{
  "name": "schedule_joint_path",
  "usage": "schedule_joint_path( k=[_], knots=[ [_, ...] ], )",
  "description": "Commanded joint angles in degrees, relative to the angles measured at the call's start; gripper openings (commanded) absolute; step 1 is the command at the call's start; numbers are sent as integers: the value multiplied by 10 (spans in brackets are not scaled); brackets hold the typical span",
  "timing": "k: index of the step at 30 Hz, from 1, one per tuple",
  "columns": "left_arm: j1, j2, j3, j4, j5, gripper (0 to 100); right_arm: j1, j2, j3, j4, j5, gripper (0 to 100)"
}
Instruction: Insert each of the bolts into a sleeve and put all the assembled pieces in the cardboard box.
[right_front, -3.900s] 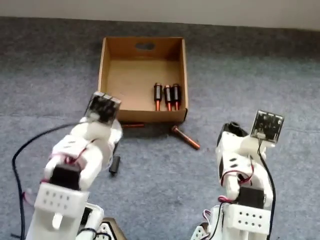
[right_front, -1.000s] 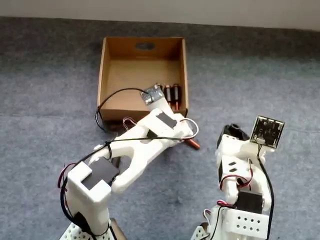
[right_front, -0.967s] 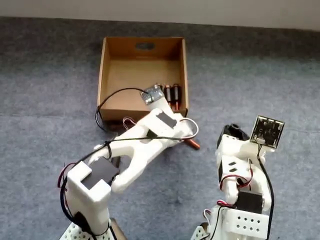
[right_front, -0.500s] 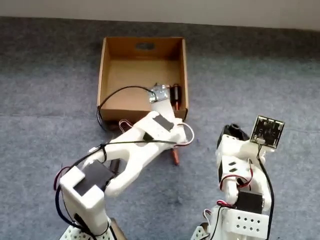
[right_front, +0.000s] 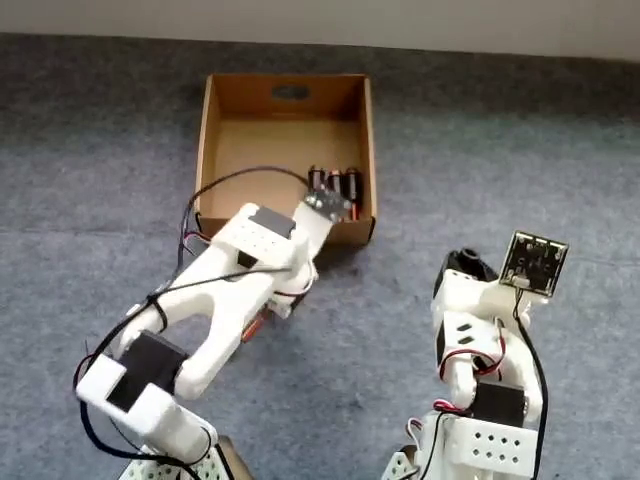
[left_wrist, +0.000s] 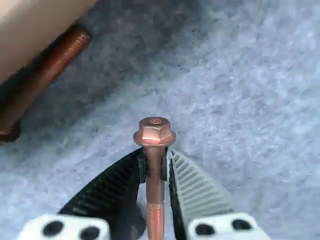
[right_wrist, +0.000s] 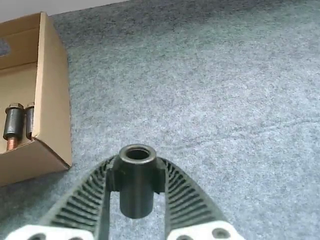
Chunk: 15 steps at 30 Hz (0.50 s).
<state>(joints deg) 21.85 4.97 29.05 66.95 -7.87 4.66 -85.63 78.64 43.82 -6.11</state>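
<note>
L gripper (left_wrist: 156, 159) w/ 1 bolt (left_wrist: 154, 135)

Both arms show white printed shells on my feeds. Left arm (right_front: 235, 275): black servo blocks set into the links, thin black cable (right_front: 250, 172) looping off it. Right arm (right_front: 480, 330): same build, red and black wires (right_front: 470, 350), dark square board (right_front: 534, 262), holed white base plate (right_front: 487, 437). Left gripper (left_wrist: 156, 157): one black ribbed finger (left_wrist: 117, 185), one pale (left_wrist: 197, 185). Right gripper (right_wrist: 136, 170): I see dark ribbed fingers (right_wrist: 82, 200).

The left pincer (left_wrist: 156, 167) grips a copper bolt (left_wrist: 155, 165) above grey carpet (left_wrist: 240, 90).
</note>
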Motion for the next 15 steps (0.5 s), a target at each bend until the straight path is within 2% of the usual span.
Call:
schedule_joint_path(
  k=[1, 10, 15],
  knots=[
    [-6, 20, 12, -63, -46, 9, 6, -8, -2, -11, -5, 5],
    [-6, -20, 44, -88, -54, 16, 6, -8, -2, -11, -5, 5],
    [-12, -61, 85, -111, -54, 111, 6, -8, -1, -11, -5, 5]
  ],
)
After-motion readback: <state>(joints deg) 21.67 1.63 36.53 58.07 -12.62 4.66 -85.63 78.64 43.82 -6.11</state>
